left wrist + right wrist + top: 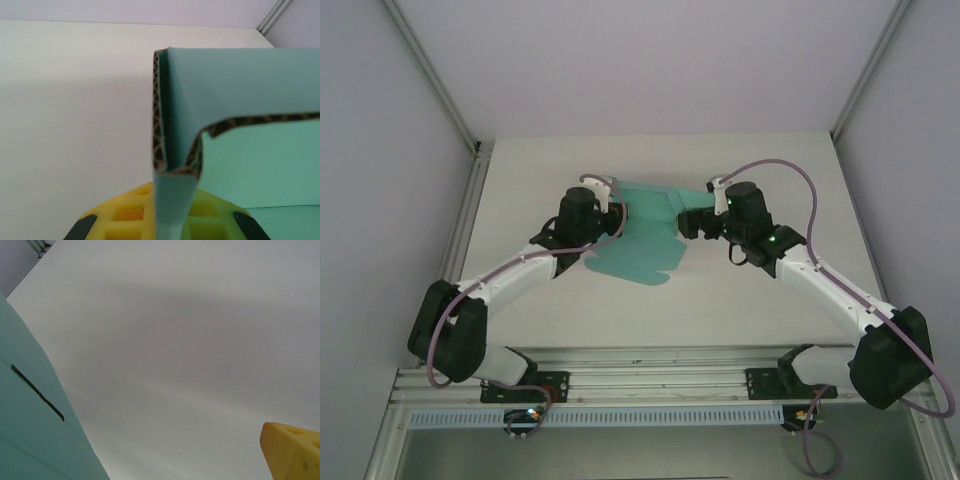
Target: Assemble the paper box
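The paper box (640, 240) is a teal-green cut-out sheet, partly folded, held up above mid-table between the two arms. My left gripper (609, 201) is at its left edge, shut on an upright folded flap (172, 200) that passes between the yellow fingers (120, 215). The flap's brown corrugated edge shows, and a teal panel (250, 90) stands up to the right of it. My right gripper (693, 222) is at the sheet's right side and stands open. One yellow finger (292, 452) shows at the lower right, and a teal panel with a slit (25, 430) covers the lower left, hiding the other finger.
The white table (740, 290) has bare room in front of the sheet and to both sides. Grey walls enclose the back and sides. An aluminium rail (650, 385) with the arm bases runs along the near edge.
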`<state>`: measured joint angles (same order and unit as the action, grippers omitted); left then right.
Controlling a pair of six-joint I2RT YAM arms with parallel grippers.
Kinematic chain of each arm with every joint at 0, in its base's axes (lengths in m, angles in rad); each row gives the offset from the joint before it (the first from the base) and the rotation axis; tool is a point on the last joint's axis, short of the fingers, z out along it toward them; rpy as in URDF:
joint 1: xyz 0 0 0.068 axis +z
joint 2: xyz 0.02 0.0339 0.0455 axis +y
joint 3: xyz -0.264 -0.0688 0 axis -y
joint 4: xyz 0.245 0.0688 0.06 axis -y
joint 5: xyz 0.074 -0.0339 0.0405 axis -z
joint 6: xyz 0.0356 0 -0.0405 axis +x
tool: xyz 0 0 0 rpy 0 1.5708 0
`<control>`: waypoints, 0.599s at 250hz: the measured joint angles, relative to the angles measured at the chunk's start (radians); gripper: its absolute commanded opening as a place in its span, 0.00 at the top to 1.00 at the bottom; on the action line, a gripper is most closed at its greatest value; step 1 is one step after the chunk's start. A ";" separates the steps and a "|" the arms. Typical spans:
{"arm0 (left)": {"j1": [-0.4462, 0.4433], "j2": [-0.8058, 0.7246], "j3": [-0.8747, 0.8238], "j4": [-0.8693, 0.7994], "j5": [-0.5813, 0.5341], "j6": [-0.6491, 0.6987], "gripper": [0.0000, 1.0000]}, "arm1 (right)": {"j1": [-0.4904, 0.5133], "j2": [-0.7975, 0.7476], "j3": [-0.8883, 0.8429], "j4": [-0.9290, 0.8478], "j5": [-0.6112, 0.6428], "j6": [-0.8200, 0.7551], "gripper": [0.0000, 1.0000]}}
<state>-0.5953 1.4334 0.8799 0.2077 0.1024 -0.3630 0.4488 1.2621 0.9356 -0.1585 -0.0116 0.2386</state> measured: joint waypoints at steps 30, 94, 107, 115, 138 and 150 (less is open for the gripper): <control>0.000 0.011 0.008 -0.016 -0.027 -0.026 1.00 | 0.051 0.012 -0.028 0.068 0.091 0.001 0.00; -0.005 0.049 0.066 -0.108 -0.082 -0.083 1.00 | 0.169 0.097 -0.045 0.202 0.423 0.008 0.00; -0.010 0.054 0.072 -0.116 -0.090 -0.089 1.00 | 0.190 0.114 -0.044 0.219 0.490 0.008 0.00; -0.012 0.058 0.075 -0.118 -0.096 -0.090 1.00 | 0.198 0.122 -0.042 0.226 0.528 0.008 0.00; -0.019 0.067 0.083 -0.127 -0.100 -0.095 1.00 | 0.209 0.132 -0.042 0.235 0.593 0.006 0.00; -0.023 0.069 0.088 -0.133 -0.100 -0.097 1.00 | 0.211 0.127 -0.042 0.235 0.614 0.003 0.00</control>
<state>-0.6182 1.5028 0.9680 0.0750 0.0021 -0.4603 0.6601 1.3895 0.8932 0.0769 0.6022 0.2413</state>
